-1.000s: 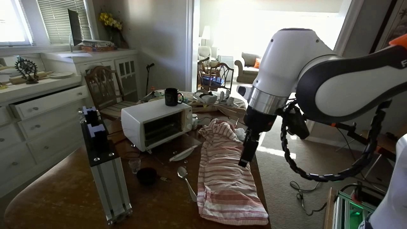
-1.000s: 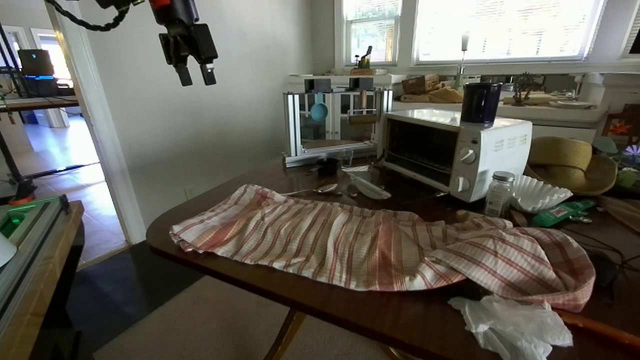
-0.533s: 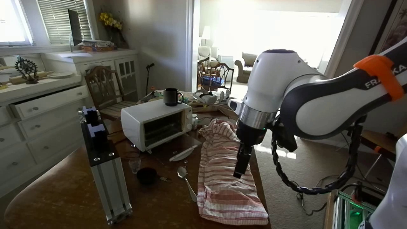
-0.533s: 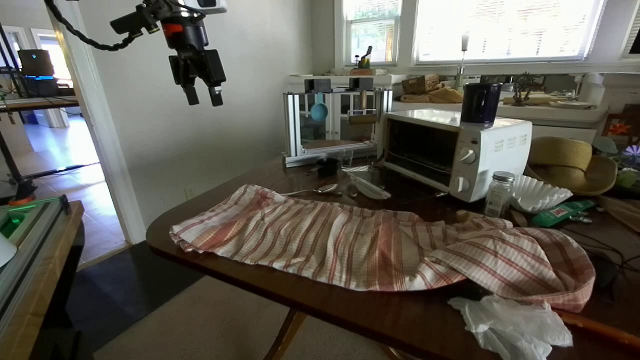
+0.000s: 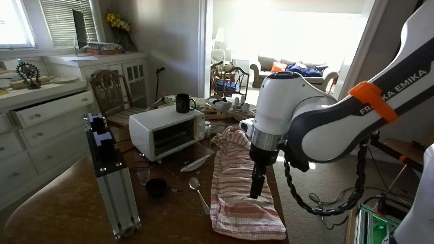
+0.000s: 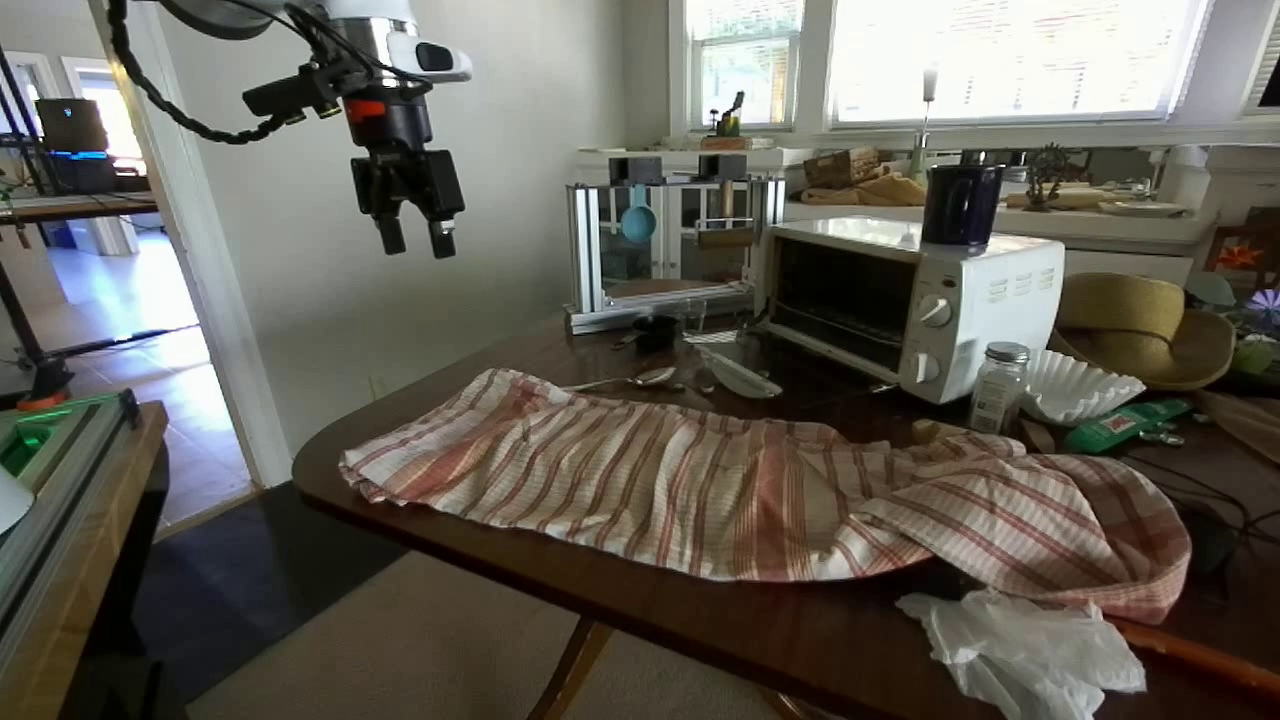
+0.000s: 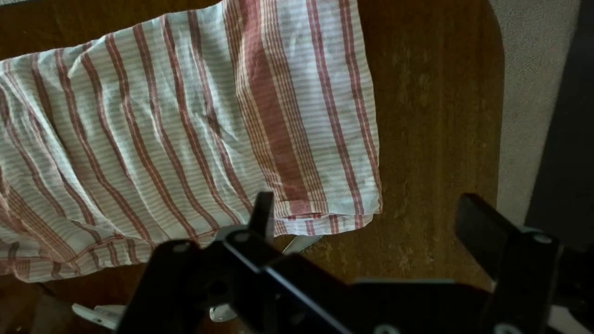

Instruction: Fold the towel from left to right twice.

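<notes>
The pinkish-red and cream striped towel (image 5: 234, 183) lies lengthwise along the table edge, wrinkled. In an exterior view its far end (image 6: 1060, 520) is bunched and twisted over, while the opposite end (image 6: 440, 450) lies flatter. My gripper (image 6: 418, 250) is open and empty, pointing down, well above the table at the flatter end. It also shows in an exterior view (image 5: 254, 196) in front of the towel. In the wrist view the gripper's fingers (image 7: 366, 202) are wide apart. One overlaps the towel (image 7: 185, 130) near its corner; the other is over bare wood. A second cloth layer shows at that corner.
A spoon (image 5: 198, 191) lies beside the towel. A white toaster oven (image 5: 166, 130) with a dark mug (image 5: 183, 103) on top stands behind. A black cup (image 5: 156, 187), a metal frame (image 5: 115, 189), a glass jar (image 6: 1000, 388) and a plastic bag (image 6: 1030, 650) are nearby.
My gripper has come almost straight down, staying open. The towel and the other objects have not moved.
</notes>
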You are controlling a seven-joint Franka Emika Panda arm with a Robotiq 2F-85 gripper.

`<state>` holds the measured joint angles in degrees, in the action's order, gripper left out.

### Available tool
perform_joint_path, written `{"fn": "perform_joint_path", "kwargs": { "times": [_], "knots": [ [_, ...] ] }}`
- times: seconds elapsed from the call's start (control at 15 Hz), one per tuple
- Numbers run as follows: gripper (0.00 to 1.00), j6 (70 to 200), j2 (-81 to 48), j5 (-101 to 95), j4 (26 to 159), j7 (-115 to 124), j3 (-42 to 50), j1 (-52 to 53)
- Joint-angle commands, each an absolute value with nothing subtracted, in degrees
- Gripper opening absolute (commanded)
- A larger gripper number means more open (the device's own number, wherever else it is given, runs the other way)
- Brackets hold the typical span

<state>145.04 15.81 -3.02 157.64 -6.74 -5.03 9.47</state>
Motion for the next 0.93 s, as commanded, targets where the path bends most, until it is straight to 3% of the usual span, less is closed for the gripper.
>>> {"fn": "perform_joint_path", "kwargs": {
  "times": [0.0,0.53,0.87],
  "knots": [
    [1.00,144.94,15.82,-2.87,157.59,-6.87,-5.40,9.17],
    [1.00,159.57,0.15,-19.32,157.99,6.47,-10.64,6.52],
    [1.00,162.72,-5.30,-41.63,158.00,25.09,-7.31,7.79]
  ]
}}
